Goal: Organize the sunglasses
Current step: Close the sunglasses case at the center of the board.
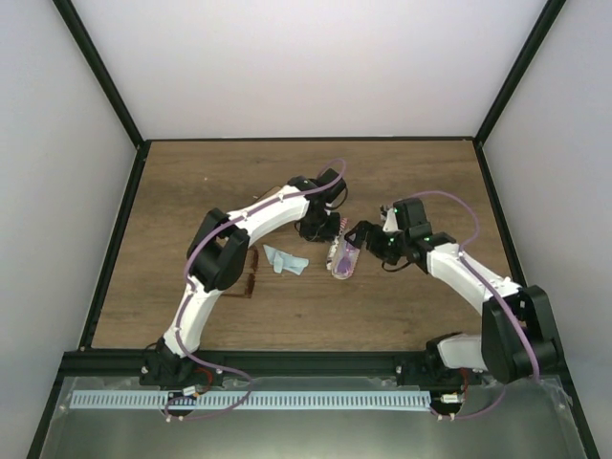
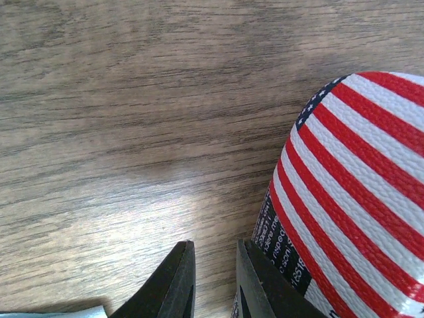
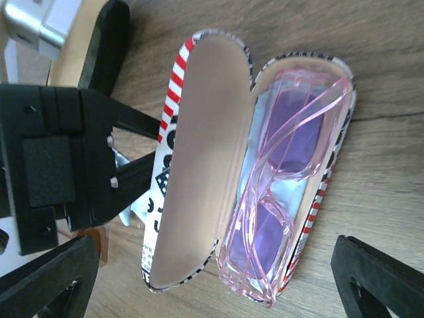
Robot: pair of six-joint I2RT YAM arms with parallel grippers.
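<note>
A red-and-white striped case point(image 3: 205, 152) lies open on the wood. It holds clear pink sunglasses with purple lenses point(image 3: 285, 172) on a light blue lining. In the top view the case point(image 1: 342, 260) sits at mid-table. My right gripper point(image 3: 212, 278) is open wide over the case's near end, its fingers on either side and empty; in the top view it point(image 1: 360, 237) is just right of the case. My left gripper point(image 2: 215, 281) is slightly open and empty. One finger point(image 2: 262, 285) rests against the lid's striped outside point(image 2: 358, 185). Thin reddish-brown sunglasses point(image 1: 251, 275) lie by the left arm, partly hidden.
A crumpled light blue cloth point(image 1: 285, 260) lies left of the case, between it and the brown sunglasses. The left arm point(image 1: 258, 218) arches over that area. Black frame rails point(image 1: 120, 229) border the table on both sides and at the back.
</note>
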